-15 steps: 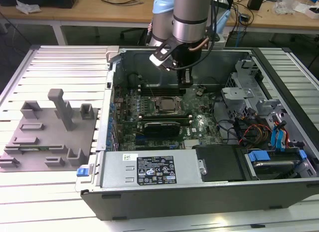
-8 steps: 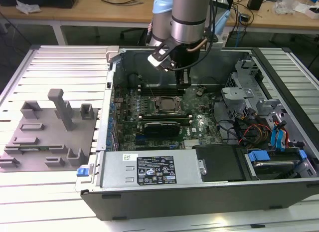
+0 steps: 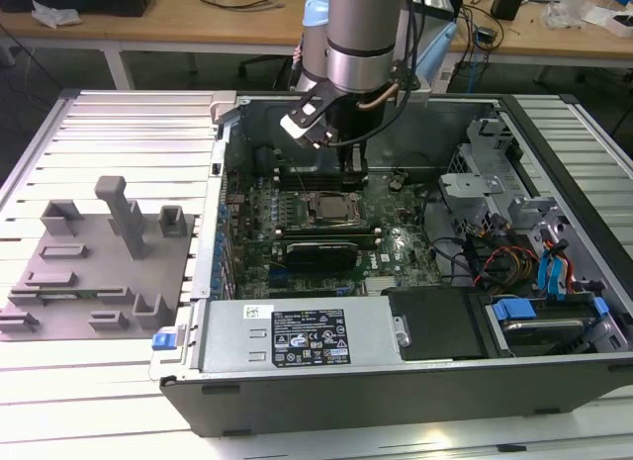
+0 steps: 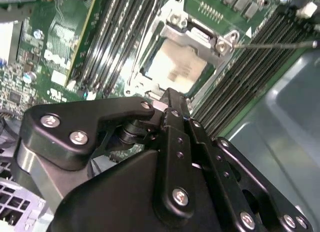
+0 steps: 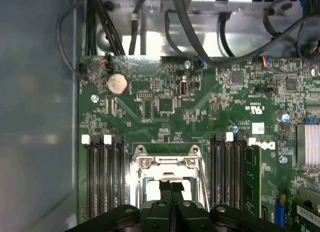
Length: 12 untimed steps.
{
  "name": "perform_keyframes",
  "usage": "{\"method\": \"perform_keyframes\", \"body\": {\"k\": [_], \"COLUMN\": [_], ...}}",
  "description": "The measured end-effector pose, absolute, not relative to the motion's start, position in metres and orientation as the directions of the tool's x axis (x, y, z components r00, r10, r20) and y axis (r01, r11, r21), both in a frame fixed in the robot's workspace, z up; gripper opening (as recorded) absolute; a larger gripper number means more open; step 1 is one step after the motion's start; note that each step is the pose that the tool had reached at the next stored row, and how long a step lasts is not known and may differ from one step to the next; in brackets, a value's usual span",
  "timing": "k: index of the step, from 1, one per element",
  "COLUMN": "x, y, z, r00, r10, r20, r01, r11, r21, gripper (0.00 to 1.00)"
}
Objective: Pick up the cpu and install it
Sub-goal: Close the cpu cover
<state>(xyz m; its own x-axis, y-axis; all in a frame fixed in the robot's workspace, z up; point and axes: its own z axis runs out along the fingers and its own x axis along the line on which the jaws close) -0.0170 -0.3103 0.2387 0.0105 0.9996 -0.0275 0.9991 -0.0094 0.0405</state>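
inside the open computer case (image 3: 396,406), a dark sheet-metal box lying on its side, the green motherboard (image 3: 401,244) covers the floor. at its middle sits the socket (image 4: 172,23), a bright steel frame with screw heads at the corners. the cpu (image 4: 176,67) lies flat within that frame, its pale silver square top showing through the opening. rows of long black memory slots (image 5: 102,172) run along both sides of the socket, and a round silver coin battery (image 5: 118,84) sits further up the board.

the gripper (image 4: 169,96), matte black with bolted links, hangs just over the edge of the socket. its two fingers are drawn together with nothing between them; whether the tips touch the frame i cannot tell.

along the near wall of the case, a grey metal power supply (image 3: 307,336) carries a white label. red, black and blue cables (image 3: 495,267) bunch at the exterior view's right. outside the case, at the exterior view's left, a grey plastic tray (image 3: 59,282) with upright blocks rests on a ribbed metal table (image 3: 129,114).
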Motion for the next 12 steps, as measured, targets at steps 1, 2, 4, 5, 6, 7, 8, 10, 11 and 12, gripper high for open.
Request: {"method": "perform_keyframes", "body": {"k": [1, 2, 4, 5, 6, 7, 8, 10, 11, 12], "x": [-0.0195, -0.0208, -0.0215, -0.0215, -0.0216, -0.0216, -0.0216, -0.0216, -0.0216, -0.0216], "y": [-0.3120, -0.3126, -0.3129, -0.3129, -0.3129, -0.3129, -0.3129, -0.3128, -0.3129, -0.3129], "z": [0.2370, 0.2361, 0.2356, 0.2356, 0.2355, 0.2355, 0.2354, 0.2354, 0.2354, 0.2353], "r00": [0.010, 0.010, 0.010, 0.010, 0.010, 0.010, 0.006, -0.016, -0.046, -0.076], "r10": [1.000, 1.000, 1.000, 1.000, 1.000, 1.000, 1.000, 0.999, 0.999, 0.997], "r20": [-0.027, -0.027, -0.028, -0.028, -0.028, -0.028, -0.028, -0.027, -0.027, -0.027], "r01": [0.999, 0.999, 0.999, 0.999, 0.999, 0.999, 0.999, 0.999, 0.998, 0.996], "r11": [-0.009, -0.009, -0.009, -0.009, -0.009, -0.009, -0.005, 0.017, 0.047, 0.077], "r21": [0.041, 0.041, 0.040, 0.040, 0.040, 0.040, 0.040, 0.041, 0.040, 0.040], "gripper": [0.11, 0.11, 0.11, 0.11, 0.11, 0.11, 0.11, 0.11, 0.11, 0.11]}}
